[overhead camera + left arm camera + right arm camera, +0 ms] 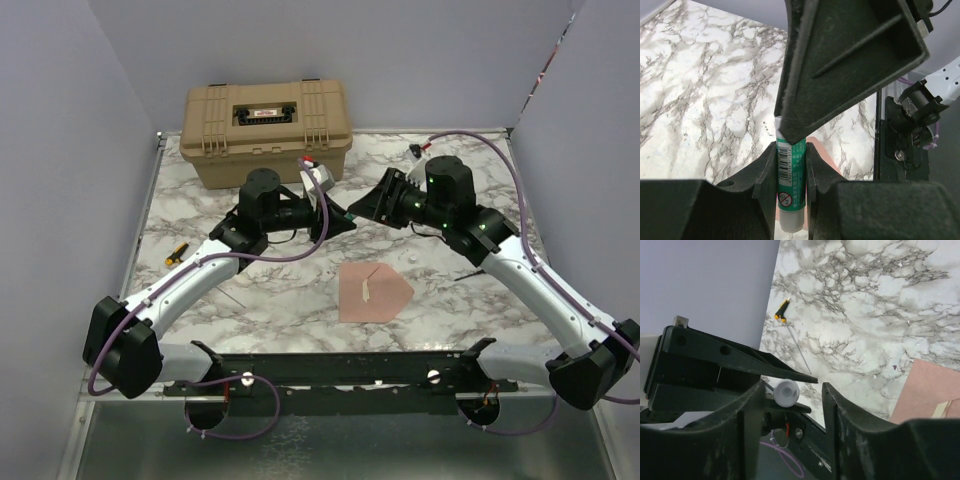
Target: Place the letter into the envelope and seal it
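The pinkish-brown envelope (375, 290) lies flat on the marble table, its pointed flap to the right; a small pale strip lies on it. It also shows in the right wrist view (927, 392). The tan-orange letter is not visible as a separate sheet. My left gripper (338, 222) hovers behind the envelope, shut on a green glue stick (791, 172) with a white end. My right gripper (362, 207) faces it, open, its jaws on either side of the stick's white end (786, 392) without touching.
A tan plastic toolbox (265, 130) stands at the back of the table. A yellow-and-black handled tool (176, 253) lies at the left edge and also shows in the right wrist view (782, 310). Grey walls enclose the table.
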`<state>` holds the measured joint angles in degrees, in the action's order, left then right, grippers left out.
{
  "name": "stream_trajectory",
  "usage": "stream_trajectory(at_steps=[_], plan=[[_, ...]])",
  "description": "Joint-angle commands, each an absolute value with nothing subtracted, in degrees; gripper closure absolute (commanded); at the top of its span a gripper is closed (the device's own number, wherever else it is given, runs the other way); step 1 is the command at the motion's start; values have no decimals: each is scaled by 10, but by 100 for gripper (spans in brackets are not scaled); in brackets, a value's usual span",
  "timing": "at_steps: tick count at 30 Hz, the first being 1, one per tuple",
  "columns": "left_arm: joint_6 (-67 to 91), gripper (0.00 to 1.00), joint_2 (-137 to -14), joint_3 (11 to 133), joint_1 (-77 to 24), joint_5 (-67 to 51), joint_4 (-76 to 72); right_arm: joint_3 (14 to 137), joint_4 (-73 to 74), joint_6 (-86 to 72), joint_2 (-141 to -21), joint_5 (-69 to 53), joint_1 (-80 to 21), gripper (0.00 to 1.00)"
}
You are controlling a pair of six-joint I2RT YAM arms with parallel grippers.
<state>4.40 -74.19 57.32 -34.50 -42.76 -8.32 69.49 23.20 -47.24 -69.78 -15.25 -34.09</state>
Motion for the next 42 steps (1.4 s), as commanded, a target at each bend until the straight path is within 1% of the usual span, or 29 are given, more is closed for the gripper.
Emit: stream_trajectory(at_steps=[1, 3, 5, 8, 10, 12, 13, 14, 16, 21, 22, 24, 26, 27, 28, 29, 31, 36, 39, 42], plan=[[66, 100, -735, 578, -345, -410, -124, 683, 235, -458, -674, -151, -342, 43], [67, 100, -735, 577, -345, -409, -124, 682, 237, -456, -672, -165, -342, 40], [66, 100, -734, 577, -345, -408, -124, 679, 235, -457, -673, -178, -342, 40], [66, 100, -733, 578, -345, -414, -124, 667, 214, -464, -673, -199, -342, 41], [65, 100, -733, 578, -344, -422, -124, 661, 200, -468, -678, -211, -342, 43], [64, 100, -731, 578, -344, -434, -124, 659, 193, -471, -682, -211, -342, 49], [62, 100, -730, 576, -345, -446, -124, 658, 189, -471, -684, -209, -342, 55], [59, 100, -729, 575, -345, -461, -124, 656, 184, -472, -684, -203, -342, 64], [57, 100, -723, 572, -345, -471, -125, 646, 160, -475, -680, -203, -342, 75], [53, 100, -707, 563, -345, -445, -126, 636, 145, -479, -679, -221, -342, 89], [54, 99, -706, 563, -345, -443, -126, 634, 145, -480, -677, -217, -342, 92], [60, 90, -703, 564, -345, -435, -126, 631, 145, -479, -668, -198, -342, 94], [64, 78, -701, 561, -345, -428, -126, 627, 139, -473, -654, -179, -342, 95], [67, 73, -700, 560, -345, -425, -127, 626, 135, -471, -648, -171, -342, 96], [68, 74, -699, 558, -345, -426, -127, 625, 132, -469, -644, -164, -341, 96], [70, 81, -698, 555, -345, -428, -128, 628, 133, -465, -642, -160, -342, 96], [69, 100, -698, 552, -344, -430, -130, 640, 149, -460, -647, -157, -342, 92], [65, 100, -706, 553, -345, -441, -131, 657, 155, -449, -673, -203, -342, 66], [64, 100, -709, 555, -345, -440, -131, 671, 164, -437, -683, -226, -342, 59], [61, 100, -710, 557, -345, -434, -132, 674, 170, -431, -687, -236, -341, 58]])
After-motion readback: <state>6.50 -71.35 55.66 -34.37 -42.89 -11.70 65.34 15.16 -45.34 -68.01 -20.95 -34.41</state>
